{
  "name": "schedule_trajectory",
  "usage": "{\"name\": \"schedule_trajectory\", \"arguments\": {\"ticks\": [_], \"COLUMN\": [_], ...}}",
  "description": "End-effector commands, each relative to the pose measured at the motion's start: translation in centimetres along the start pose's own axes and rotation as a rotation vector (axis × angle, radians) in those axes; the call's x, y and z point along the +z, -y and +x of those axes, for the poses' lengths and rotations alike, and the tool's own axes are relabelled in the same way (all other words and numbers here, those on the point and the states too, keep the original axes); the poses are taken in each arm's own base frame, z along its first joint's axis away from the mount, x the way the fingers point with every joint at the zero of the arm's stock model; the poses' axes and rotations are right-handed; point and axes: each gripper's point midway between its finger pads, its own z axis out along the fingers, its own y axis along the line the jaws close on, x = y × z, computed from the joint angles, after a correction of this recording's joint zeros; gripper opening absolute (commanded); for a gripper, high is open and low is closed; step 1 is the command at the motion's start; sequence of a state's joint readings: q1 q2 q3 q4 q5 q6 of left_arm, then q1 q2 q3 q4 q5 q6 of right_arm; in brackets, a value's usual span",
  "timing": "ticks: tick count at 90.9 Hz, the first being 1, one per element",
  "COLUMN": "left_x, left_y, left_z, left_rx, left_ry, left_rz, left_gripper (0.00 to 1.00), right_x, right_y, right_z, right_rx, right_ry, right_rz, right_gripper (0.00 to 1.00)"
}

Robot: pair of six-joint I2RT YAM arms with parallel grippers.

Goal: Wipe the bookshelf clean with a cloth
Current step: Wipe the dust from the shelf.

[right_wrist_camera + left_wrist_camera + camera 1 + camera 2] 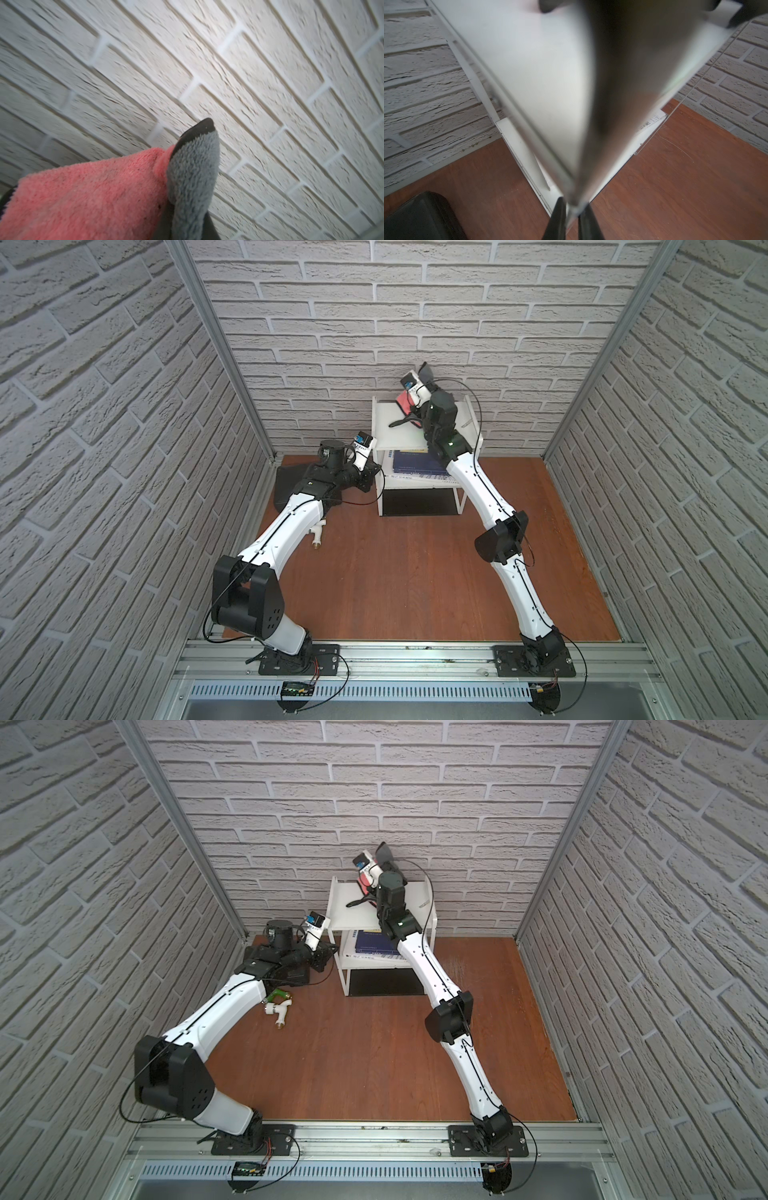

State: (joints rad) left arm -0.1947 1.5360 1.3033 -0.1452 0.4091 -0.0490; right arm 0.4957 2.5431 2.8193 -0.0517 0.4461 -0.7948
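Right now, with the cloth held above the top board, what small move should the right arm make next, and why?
Probably lower the right tool so the pink-and-grey cloth presses flat on the bookshelf's top board. The wrist view shows the cloth pinched but facing the brick wall, apparently off the board. The left tool is closed on the bookshelf's left edge, apparently steadying it.

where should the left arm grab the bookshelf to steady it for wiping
Grip the thin upright edge of the bookshelf on the side facing the left arm, coming in level from that side. That edge is narrow enough to fit between the jaws, as the left gripper shows by closing on it. The flat top board is too wide to pinch and must stay free for the cloth.
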Motion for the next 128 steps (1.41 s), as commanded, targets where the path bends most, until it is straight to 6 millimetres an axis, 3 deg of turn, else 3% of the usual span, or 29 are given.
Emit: {"name": "schedule_trajectory", "arguments": {"ticks": [1, 7, 15, 23, 29, 35, 43, 47, 52, 60, 63, 65, 67, 71, 73, 81, 86, 90, 93, 97, 103, 109, 112, 115, 121, 128], "left_x": [-0.7, -0.9, -1.1, -1.2, -1.3, -1.5, -1.6, -1.7, -1.8, -2.0, -2.1, -2.2, -2.3, -2.4, -2.5, -2.8, -3.0, -3.0, -3.0, -2.8, -2.5, -2.2, -2.2, -2.2, -2.3, -2.5], "left_y": [-1.3, -1.3, -1.2, -1.4, -1.5, -1.7, -1.7, -1.6, -1.7, -1.8, -1.9, -1.9, -1.9, -2.0, -2.1, -2.1, -2.1, -2.0, -2.0, -1.9, -1.9, -1.7, -1.7, -1.6, -1.6, -1.8], "left_z": [2.5, 2.4, 2.4, 2.5, 2.6, 2.7, 2.7, 2.7, 2.6, 2.5, 2.5, 2.6, 2.6, 2.6, 2.6, 2.7, 2.6, 2.5, 2.4, 2.3, 2.2, 2.1, 2.0, 1.8, 1.8, 1.9], "left_rx": [-0.105, -0.101, -0.097, -0.091, -0.092, -0.096, -0.097, -0.098, -0.099, -0.099, -0.100, -0.101, -0.101, -0.106, -0.107, -0.117, -0.117, -0.118, -0.122, -0.127, -0.140, -0.154, -0.160, -0.159, -0.156, -0.158], "left_ry": [-0.092, -0.084, -0.078, -0.077, -0.076, -0.074, -0.069, -0.066, -0.064, -0.063, -0.061, -0.062, -0.061, -0.059, -0.056, -0.041, -0.025, -0.018, -0.017, -0.017, -0.015, -0.011, -0.008, -0.002, 0.001, -0.003], "left_rz": [-0.068, -0.069, -0.071, -0.076, -0.081, -0.085, -0.089, -0.088, -0.091, -0.099, -0.103, -0.106, -0.110, -0.115, -0.117, -0.118, -0.112, -0.107, -0.105, -0.098, -0.084, -0.070, -0.065, -0.059, -0.058, -0.058], "left_gripper": [0.00, 0.00, 0.00, 0.00, 0.00, 0.00, 0.00, 0.00, 0.00, 0.00, 0.00, 0.00, 0.00, 0.00, 0.00, 0.00, 0.00, 0.00, 0.00, 0.00, 0.00, 0.00, 0.00, 0.00, 0.00, 0.00], "right_x": [-2.8, -1.3, 0.8, 0.9, 0.4, -0.3, -1.0, -1.8, -3.2, -6.4, -7.4, -7.8, -7.9, -8.1, -8.0, -7.9, -9.1, -10.6, -11.9, -13.4, -15.4, -16.0, -16.3, -16.5, -16.7, -16.1], "right_y": [-18.4, -14.5, -7.5, -1.5, 1.0, 0.8, -2.8, -5.4, -8.4, -11.6, -11.0, -10.8, -9.3, -7.6, -5.8, 0.1, 1.8, 2.7, 1.2, -1.3, -5.6, -9.5, -10.8, -13.1, -14.0, -11.9], "right_z": [2.4, 4.6, 11.1, 17.3, 20.1, 21.3, 20.0, 18.1, 14.8, 9.5, 7.5, 7.2, 6.3, 7.0, 7.0, 12.8, 15.8, 15.7, 15.7, 14.3, 10.3, 6.2, 3.2, 2.2, -0.2, -0.4], "right_rx": [-0.242, -0.261, -0.302, -0.366, -0.394, -0.434, -0.497, -0.519, -0.505, -0.398, -0.354, -0.333, -0.312, -0.309, -0.309, -0.308, -0.289, -0.276, -0.278, -0.272, -0.254, -0.223, -0.205, -0.200, -0.185, -0.164], "right_ry": [0.002, -0.085, -0.291, -0.483, -0.569, -0.602, -0.561, -0.511, -0.431, -0.298, -0.251, -0.243, -0.227, -0.240, -0.242, -0.376, -0.454, -0.454, -0.433, -0.367, -0.251, -0.176, -0.122, -0.111, -0.080, -0.096], "right_rz": [-0.383, -0.292, -0.147, -0.061, -0.054, -0.098, -0.218, -0.295, -0.389, -0.559, -0.583, -0.589, -0.562, -0.520, -0.472, -0.361, -0.385, -0.412, -0.475, -0.568, -0.683, -0.742, -0.755, -0.786, -0.787, -0.732], "right_gripper": [0.03, 0.03, 0.03, 0.03, 0.03, 0.03, 0.03, 0.03, 0.03, 0.03, 0.03, 0.03, 0.03, 0.03, 0.03, 0.03, 0.02, 0.02, 0.03, 0.03, 0.03, 0.03, 0.03, 0.03, 0.03, 0.03]}}
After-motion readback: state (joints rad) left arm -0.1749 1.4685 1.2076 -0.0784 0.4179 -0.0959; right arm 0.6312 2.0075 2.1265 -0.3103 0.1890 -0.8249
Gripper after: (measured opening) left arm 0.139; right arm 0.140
